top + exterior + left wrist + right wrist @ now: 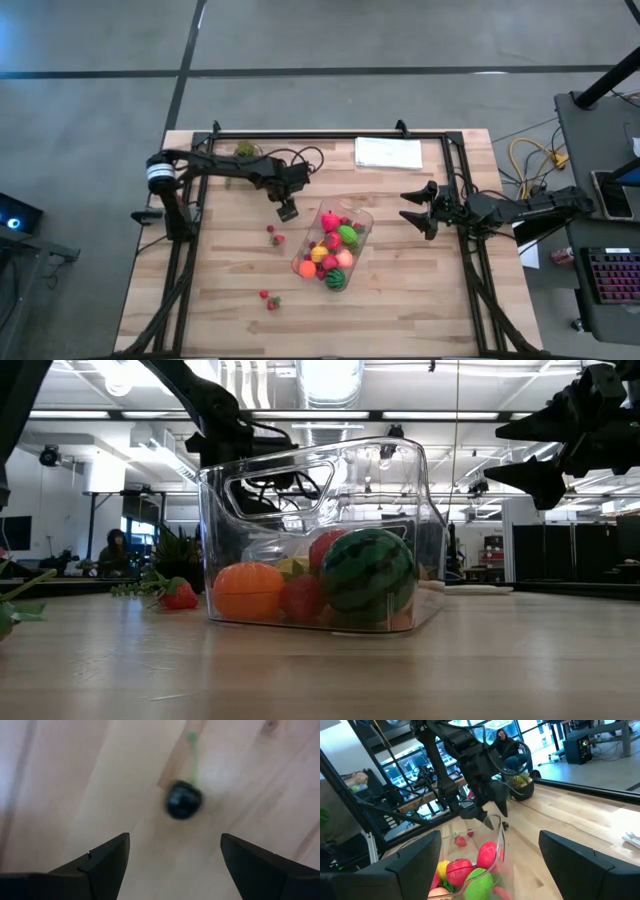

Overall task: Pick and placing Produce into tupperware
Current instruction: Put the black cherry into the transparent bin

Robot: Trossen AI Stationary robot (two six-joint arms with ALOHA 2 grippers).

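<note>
The clear tupperware (362, 222) stands mid-table and holds several pieces of produce, among them a watermelon (368, 570) and an orange (248, 592). My left gripper (288, 212) is just left of the tub's far end. It points down, open, over a small dark round piece with a green stem (183, 805) that lies on the wood between and beyond its fingertips, untouched. Loose strawberries lie at the tub's left (275, 237) and nearer the front (268, 298). My right gripper (408, 205) waits open and level, right of the tub.
A white sheet (388, 152) lies at the far edge, and a leafy plant (245, 150) stands at the far left. Black frame rails (185, 270) run along both sides of the table. Bare wood lies in front of the tub.
</note>
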